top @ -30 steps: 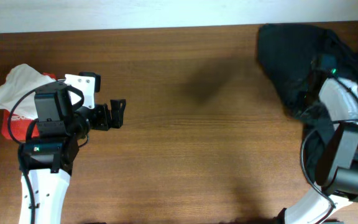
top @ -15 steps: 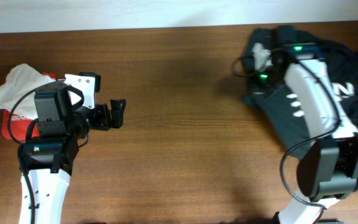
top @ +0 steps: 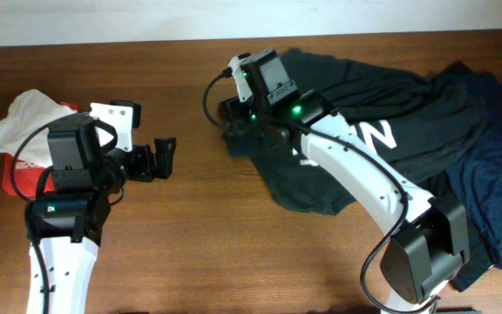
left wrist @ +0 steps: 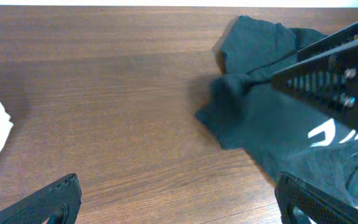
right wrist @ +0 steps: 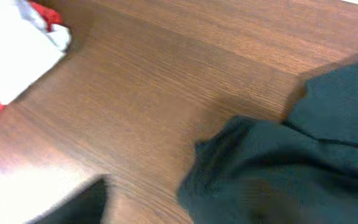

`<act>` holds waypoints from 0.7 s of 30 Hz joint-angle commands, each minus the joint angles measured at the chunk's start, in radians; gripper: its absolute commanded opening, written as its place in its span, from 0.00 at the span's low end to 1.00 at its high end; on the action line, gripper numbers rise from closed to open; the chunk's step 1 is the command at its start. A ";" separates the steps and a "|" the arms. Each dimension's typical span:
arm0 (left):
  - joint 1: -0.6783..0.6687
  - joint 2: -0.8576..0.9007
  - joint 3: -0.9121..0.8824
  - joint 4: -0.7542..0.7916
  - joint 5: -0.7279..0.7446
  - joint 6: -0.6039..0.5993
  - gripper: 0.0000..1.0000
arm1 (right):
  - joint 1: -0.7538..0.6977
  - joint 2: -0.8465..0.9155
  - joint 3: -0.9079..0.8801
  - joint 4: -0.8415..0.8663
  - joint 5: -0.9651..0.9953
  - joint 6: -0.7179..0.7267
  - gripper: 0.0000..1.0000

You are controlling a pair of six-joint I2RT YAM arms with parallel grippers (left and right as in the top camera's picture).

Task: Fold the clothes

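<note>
Edge of black T-shirt (top: 308,190) being let go by right gripper (top: 232,118), guessing for spreading flat mid-table; left gripper (top: 162,157) hovering, jaws wide apart, holding nothing.

Notes on readable text:
- We read one white block letter, "N", on black T-shirt (top: 356,100), overhead view; rest of word hidden by arm.
- Left wrist view: white letter fragment on same shirt, unreadable.
- Pale marks on red cloth (top: 14,174): too small for us.

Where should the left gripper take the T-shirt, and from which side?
Probably the T-shirt at its near-left edge, from the left: it lies flat on wood facing the left gripper, and the right gripper is letting go of the upper corner.
</note>
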 commanded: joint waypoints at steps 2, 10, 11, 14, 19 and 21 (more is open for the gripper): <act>-0.003 -0.001 0.016 0.006 0.093 -0.003 0.99 | -0.085 -0.035 0.011 -0.103 0.166 0.008 0.99; -0.111 0.148 0.016 0.011 0.153 -0.007 0.99 | -0.418 -0.137 0.011 -0.457 0.190 0.009 0.99; -0.132 0.176 0.016 0.014 0.154 -0.008 0.99 | -0.445 -0.137 0.011 -0.487 0.189 0.008 0.99; -0.200 0.288 0.016 0.043 0.153 -0.053 0.99 | -0.531 -0.137 0.011 -0.571 0.188 0.009 0.99; -0.276 0.511 0.016 0.166 0.153 -0.077 0.99 | -0.646 -0.137 0.011 -0.653 0.188 0.009 0.99; -0.295 0.568 0.016 0.224 0.153 -0.077 0.99 | -0.670 -0.137 0.011 -0.674 0.188 0.009 0.99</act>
